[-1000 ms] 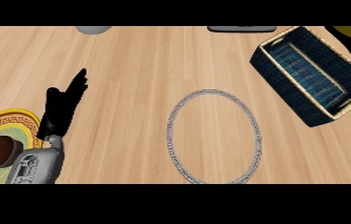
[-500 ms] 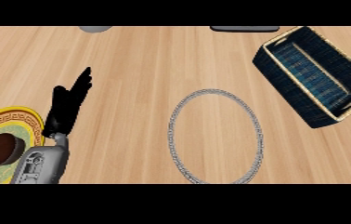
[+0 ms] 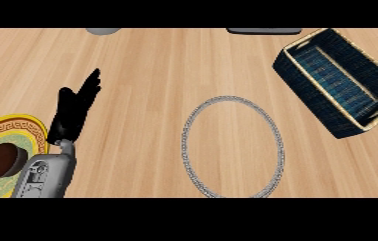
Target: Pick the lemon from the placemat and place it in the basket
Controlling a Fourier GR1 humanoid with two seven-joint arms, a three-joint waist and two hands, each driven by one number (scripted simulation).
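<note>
A pale wood-grain tabletop (image 3: 148, 75) fills the frame. At the lower left, the left robot hand (image 3: 72, 112) is matte black on a grey forearm, its fingers straight and held together, holding nothing. Beside it at the left edge lies a round plate (image 3: 22, 130) with a yellow patterned rim. In the lower centre sits an oval placemat (image 3: 184, 140) outlined by a beaded grey ring, wood tone inside. At the upper right stands a rectangular dark blue woven basket (image 3: 310, 90) with a light rim. The lemon cannot be seen.
</note>
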